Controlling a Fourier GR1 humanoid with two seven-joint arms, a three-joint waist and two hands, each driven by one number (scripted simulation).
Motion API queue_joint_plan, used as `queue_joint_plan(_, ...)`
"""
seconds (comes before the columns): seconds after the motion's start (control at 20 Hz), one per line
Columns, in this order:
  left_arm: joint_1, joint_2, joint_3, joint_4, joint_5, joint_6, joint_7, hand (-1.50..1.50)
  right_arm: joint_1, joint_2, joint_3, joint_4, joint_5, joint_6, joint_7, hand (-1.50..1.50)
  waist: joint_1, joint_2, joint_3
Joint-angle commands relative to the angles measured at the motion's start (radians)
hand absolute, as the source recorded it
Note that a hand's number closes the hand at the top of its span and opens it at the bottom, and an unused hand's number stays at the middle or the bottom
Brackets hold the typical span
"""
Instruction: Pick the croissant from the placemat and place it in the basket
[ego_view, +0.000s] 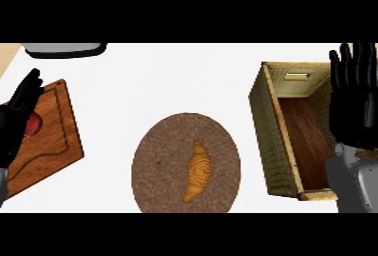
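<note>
I saw the croissant (198, 170) lying lengthwise on the oval brown placemat (159, 165), untouched, mid-desk (162, 80). The woven basket (275, 150) sat to its right — my right hand (354, 100) hung over it, fingers straight and holding nothing. My left hand (18, 117) rested flat-fingered at the left edge over a wooden cutting board (55, 140) — something red (32, 125) showed beneath it.

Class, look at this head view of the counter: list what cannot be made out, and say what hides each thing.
- Red item on the cutting board: mostly covered by the left hand; its identity is unclear.
- Grey object: cut off by the top edge.
- Basket: its right wall and part of its floor are behind the right hand and forearm.
- Croissant underside: it lies on the placemat.
</note>
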Motion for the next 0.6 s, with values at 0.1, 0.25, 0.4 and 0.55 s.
queue_joint_plan(0.1,-0.047,-0.096,-0.05,0.105,-0.02,0.007,0.027,0.0,0.079,0.021,0.123,0.054,-0.009,0.173,-0.052,1.5,0.032,0.005,-0.015)
queue_joint_plan(0.25,-0.026,-0.166,-0.093,0.155,-0.02,0.021,0.019,0.0,0.048,-0.011,0.232,0.105,-0.009,0.314,-0.028,1.5,0.048,0.015,-0.016)
queue_joint_plan(0.4,-0.033,-0.173,-0.096,0.159,0.029,-0.022,0.056,0.0,0.034,0.111,0.403,-0.052,0.089,0.328,-0.291,1.5,0.061,0.011,-0.013)
queue_joint_plan(0.55,-0.058,-0.19,-0.102,0.169,0.027,-0.016,0.09,0.0,0.082,0.17,0.545,-0.068,0.426,0.051,-0.287,-1.5,0.039,-0.003,-0.017)
